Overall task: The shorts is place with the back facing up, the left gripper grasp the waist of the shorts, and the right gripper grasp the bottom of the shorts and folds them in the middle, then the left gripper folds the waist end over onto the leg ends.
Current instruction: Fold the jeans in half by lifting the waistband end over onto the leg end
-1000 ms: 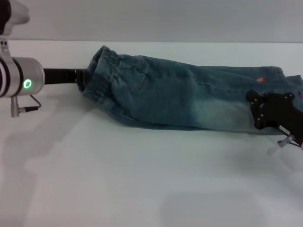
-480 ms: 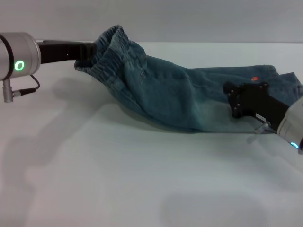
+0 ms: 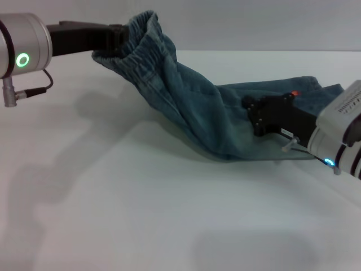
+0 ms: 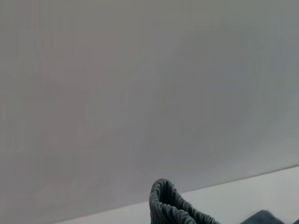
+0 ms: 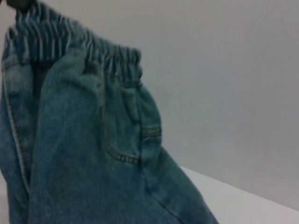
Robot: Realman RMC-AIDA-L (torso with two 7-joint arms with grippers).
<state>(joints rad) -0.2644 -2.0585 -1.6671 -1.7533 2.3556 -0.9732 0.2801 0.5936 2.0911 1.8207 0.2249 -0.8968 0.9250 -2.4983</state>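
The blue denim shorts point(image 3: 192, 113) lie folded lengthwise on the white table point(image 3: 141, 214). Their gathered waist point(image 3: 138, 42) hangs in the air at the upper left of the head view. My left gripper point(image 3: 115, 38) is shut on that waist, and the fabric slopes down from it to the table. The waist point(image 4: 170, 210) also peeks into the left wrist view. My right gripper point(image 3: 254, 116) rests over the leg part, just left of the small orange tag point(image 3: 293, 94). The bottom of the shorts point(image 3: 333, 93) lies flat behind it. In the right wrist view the raised waist point(image 5: 70, 44) and a back pocket point(image 5: 135, 140) show.
The table stretches bare and white in front of the shorts. A plain pale wall point(image 3: 237, 22) stands behind the table's far edge. The left arm's silver segment with the green ring point(image 3: 22, 60) hangs over the table's left side.
My left gripper has lifted the waist off the table and carried it up and to the right. My right gripper has slid left along the legs.
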